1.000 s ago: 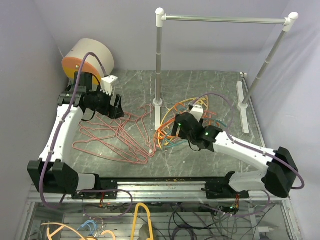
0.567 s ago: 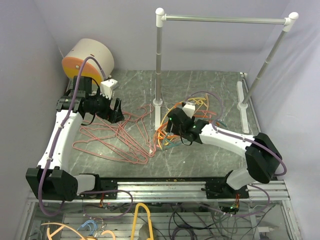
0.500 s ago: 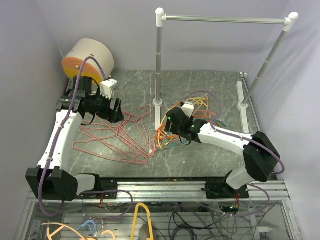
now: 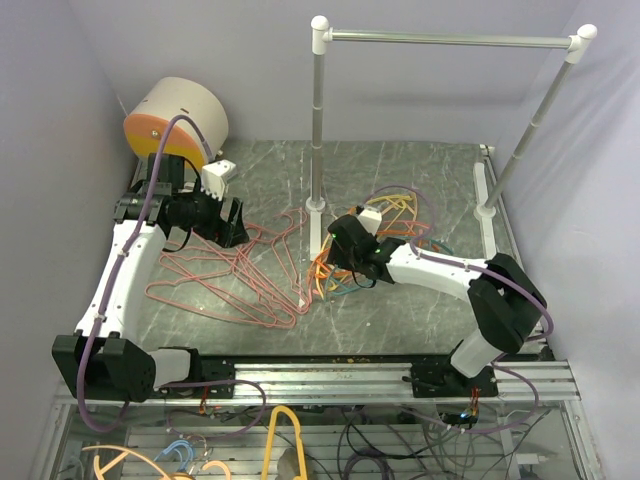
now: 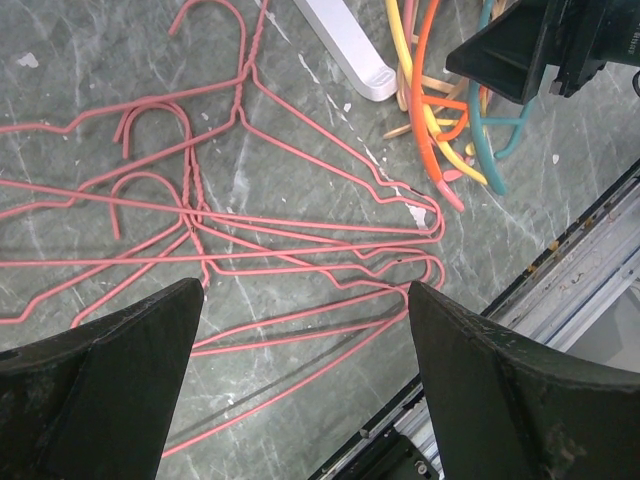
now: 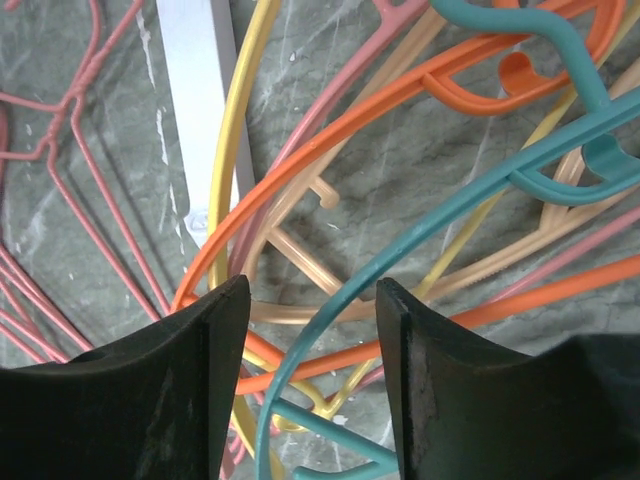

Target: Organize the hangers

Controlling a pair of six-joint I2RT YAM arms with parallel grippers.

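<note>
the left gripper hangs over the pink wire hangers, its jaws spread wide and holding nothing. those hangers lie tangled flat on the left half of the table. the right gripper sits low over the plastic hangers, heaped just right of the white foot under the silver rail. its jaws stand partly apart, orange and teal strands crossing the gap, nothing pinched. a cream drum with an orange face sits in the back left corner; its inside cannot be seen.
</note>
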